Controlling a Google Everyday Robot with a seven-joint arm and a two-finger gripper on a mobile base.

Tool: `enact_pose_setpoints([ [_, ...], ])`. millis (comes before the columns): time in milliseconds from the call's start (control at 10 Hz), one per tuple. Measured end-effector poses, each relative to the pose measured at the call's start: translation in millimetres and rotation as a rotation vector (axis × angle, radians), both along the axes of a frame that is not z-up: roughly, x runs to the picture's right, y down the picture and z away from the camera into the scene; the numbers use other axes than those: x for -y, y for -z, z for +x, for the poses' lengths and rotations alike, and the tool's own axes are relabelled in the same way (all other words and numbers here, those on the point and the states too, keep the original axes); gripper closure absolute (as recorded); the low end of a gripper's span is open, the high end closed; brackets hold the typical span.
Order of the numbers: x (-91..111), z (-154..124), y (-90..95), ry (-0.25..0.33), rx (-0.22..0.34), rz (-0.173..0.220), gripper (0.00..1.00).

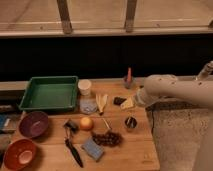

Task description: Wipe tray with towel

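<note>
The green tray (50,95) sits at the back left of the wooden table and looks empty. The pale grey-blue folded towel (88,106) lies on the table just right of the tray's front corner, below a white cup (85,87). My white arm reaches in from the right. My gripper (139,99) is at its end, over the table's right side beside a small black object (118,101). It is well to the right of the towel and the tray and holds nothing that I can see.
A purple bowl (33,124) and an orange bowl (19,154) stand front left. An orange (86,123), grapes (107,137), a blue sponge (93,148), a black-handled utensil (73,149), a metal cup (130,122) and a clear cup with a thin orange item in it are spread about.
</note>
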State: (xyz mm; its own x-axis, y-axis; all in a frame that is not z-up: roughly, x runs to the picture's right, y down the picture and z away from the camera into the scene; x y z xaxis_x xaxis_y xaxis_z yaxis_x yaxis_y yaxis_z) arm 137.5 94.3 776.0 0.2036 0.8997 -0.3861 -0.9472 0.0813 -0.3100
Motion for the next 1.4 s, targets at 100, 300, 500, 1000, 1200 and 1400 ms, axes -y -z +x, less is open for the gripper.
enact_pose_setpoints([
  [100, 3.6, -22.9, -6.7, 0.042, 0.026, -0.006, 0.22],
  [300, 13.0, -62.9, -13.7, 0.103, 0.08, -0.001, 0.22],
  [500, 24.2, -116.4, -11.3, 0.164, 0.17, 0.056, 0.22],
  [1000, 30.4, -155.5, 1.9, 0.21, 0.251, 0.138, 0.22],
  [1200, 21.0, -148.5, 1.3, 0.202, 0.221, 0.104, 0.22],
  [1400, 2.2, -149.9, -12.6, 0.212, 0.205, 0.052, 0.22],
])
